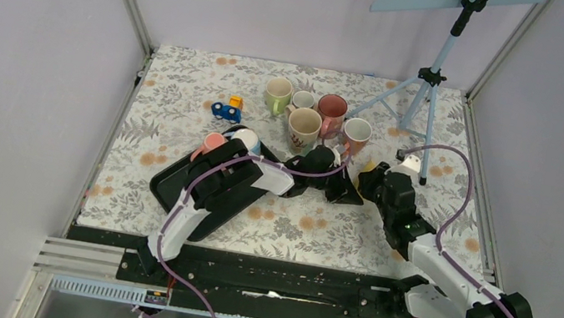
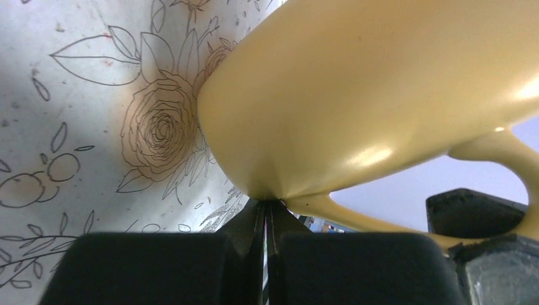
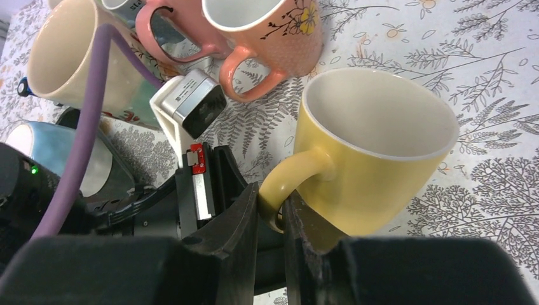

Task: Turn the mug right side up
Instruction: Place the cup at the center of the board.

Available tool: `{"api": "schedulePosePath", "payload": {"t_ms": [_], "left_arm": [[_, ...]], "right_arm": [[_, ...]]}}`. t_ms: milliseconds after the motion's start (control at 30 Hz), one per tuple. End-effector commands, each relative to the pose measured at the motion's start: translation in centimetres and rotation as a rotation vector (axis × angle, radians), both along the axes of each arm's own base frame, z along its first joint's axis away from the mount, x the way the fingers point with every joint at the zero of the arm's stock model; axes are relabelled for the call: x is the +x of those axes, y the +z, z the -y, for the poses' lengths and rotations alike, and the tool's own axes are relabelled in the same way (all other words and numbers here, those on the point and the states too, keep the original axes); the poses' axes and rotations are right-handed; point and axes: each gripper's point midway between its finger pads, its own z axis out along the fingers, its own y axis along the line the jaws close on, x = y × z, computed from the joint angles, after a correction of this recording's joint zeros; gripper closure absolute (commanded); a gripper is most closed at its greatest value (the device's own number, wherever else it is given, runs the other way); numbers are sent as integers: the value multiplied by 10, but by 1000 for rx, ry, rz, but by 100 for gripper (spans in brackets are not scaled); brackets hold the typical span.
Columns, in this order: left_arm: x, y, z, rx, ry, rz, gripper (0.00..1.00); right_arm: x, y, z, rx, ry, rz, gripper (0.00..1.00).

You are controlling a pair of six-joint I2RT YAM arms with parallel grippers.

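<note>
Yellow mug [image 3: 375, 146], mouth-up in right wrist view, right pincer [image 3: 272, 203] clamping handle [image 3: 293, 176], left pincer [image 2: 266, 219] closed, empty

1. The yellow mug [image 3: 381, 152] is boxed in. The right claw [image 3: 270, 210] pinches its handle, and the closed left claw [image 2: 266, 222] sits against its side.
2. Just behind it, a cluster of mugs [image 1: 315, 113] blocks the back centre.
3. A tripod [image 1: 431, 84] spreads its legs over the back right corner.
4. A black tray [image 1: 163, 185] with two cups [image 1: 214, 142] fills the front left, and the left arm [image 1: 178, 224] lies across it.
5. A toy car [image 1: 227, 108] sits left of the mugs.
6. The bench [image 1: 180, 85] is bare at the back left and along the front strip between the arms.
</note>
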Motion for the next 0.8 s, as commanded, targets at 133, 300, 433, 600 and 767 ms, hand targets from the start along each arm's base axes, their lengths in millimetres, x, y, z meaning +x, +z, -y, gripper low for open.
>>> {"api": "schedulePosePath", "payload": {"t_ms": [133, 300, 433, 600, 767], "left_arm": [[31, 20, 2, -47, 67, 99, 100], [31, 15, -5, -39, 72, 89, 100], [31, 15, -7, -45, 66, 92, 100], [30, 16, -12, -44, 60, 97, 100], [30, 15, -17, -47, 64, 94, 100]], "right_arm": [[-16, -6, -30, 48, 92, -13, 100], [-18, -13, -32, 39, 98, -32, 100], [-19, -19, -33, 30, 103, -49, 100], [-21, -26, -34, 21, 110, -64, 100], [-22, -35, -36, 3, 115, -79, 100]]}}
